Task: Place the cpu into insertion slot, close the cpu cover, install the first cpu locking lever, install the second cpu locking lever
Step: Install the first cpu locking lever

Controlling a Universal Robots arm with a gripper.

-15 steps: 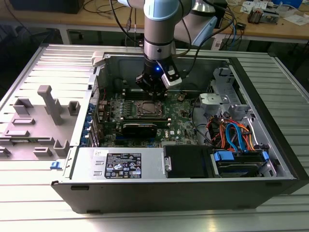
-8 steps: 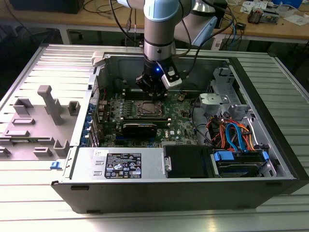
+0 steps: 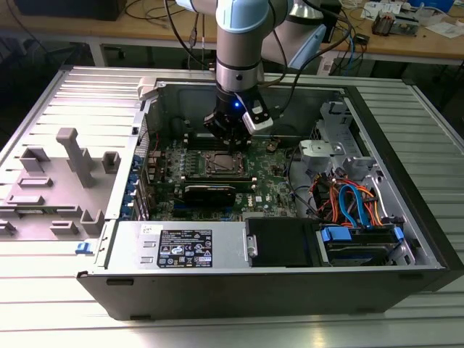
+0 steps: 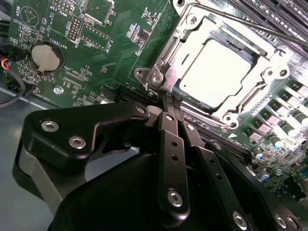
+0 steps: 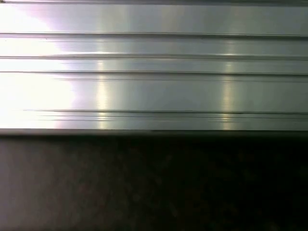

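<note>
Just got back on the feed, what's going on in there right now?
The arm is reaching down into the open computer case, its gripper right at the edge of the insertion slot on the green board. In the second wrist view the fingers are pressed together with nothing between them. The cpu already sits in the slot, and the cpu cover lies down around it, framing its bright top. A thin lever rod runs along the far side of the slot.
</note>
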